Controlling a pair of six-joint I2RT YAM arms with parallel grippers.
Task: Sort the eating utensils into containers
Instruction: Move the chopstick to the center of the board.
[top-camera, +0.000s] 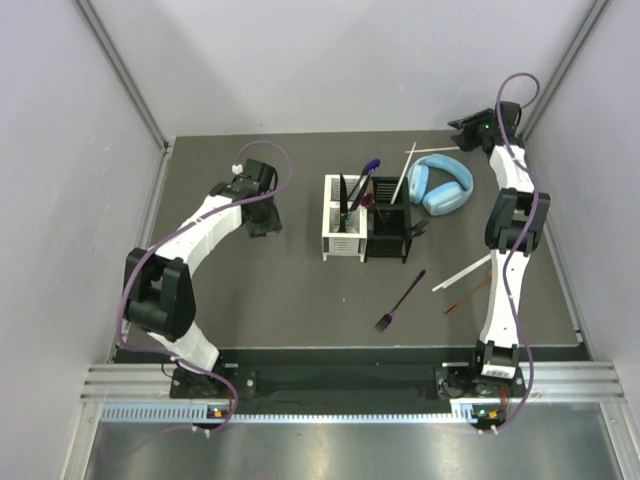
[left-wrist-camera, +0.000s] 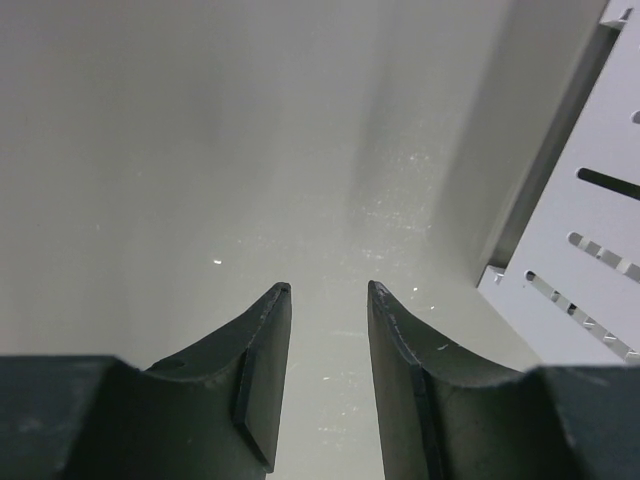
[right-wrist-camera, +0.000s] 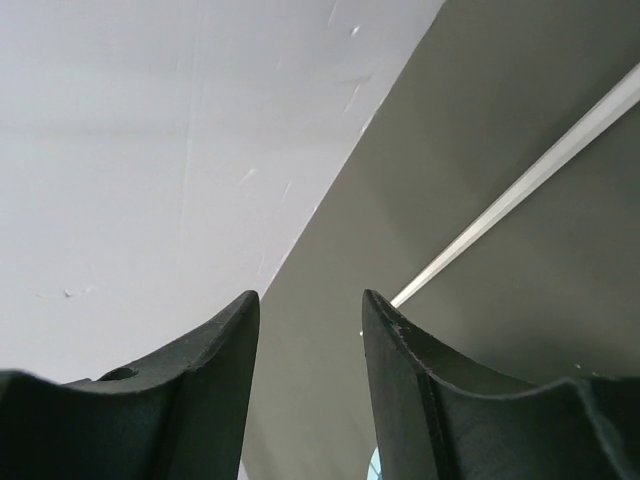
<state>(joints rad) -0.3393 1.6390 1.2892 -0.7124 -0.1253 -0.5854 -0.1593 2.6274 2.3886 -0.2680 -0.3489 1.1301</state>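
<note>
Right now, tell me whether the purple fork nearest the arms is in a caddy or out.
Out. The purple fork lies flat on the table, apart from the black caddy.

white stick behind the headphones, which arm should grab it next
Right. The right gripper, open, hangs at that back corner with the white stick in its wrist view; the left gripper sits left of the white caddy.

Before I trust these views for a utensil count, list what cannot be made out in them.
- Top view: black caddy contents; dark handles blend into dark walls, too small to count.
- Top view: brown stick; thin, far end lost at the right arm.
- Left wrist: white caddy; only a slotted wall shows, cut by the right edge.
- Right wrist: pale stick; runs off the right edge, other end behind the right tool.
</note>
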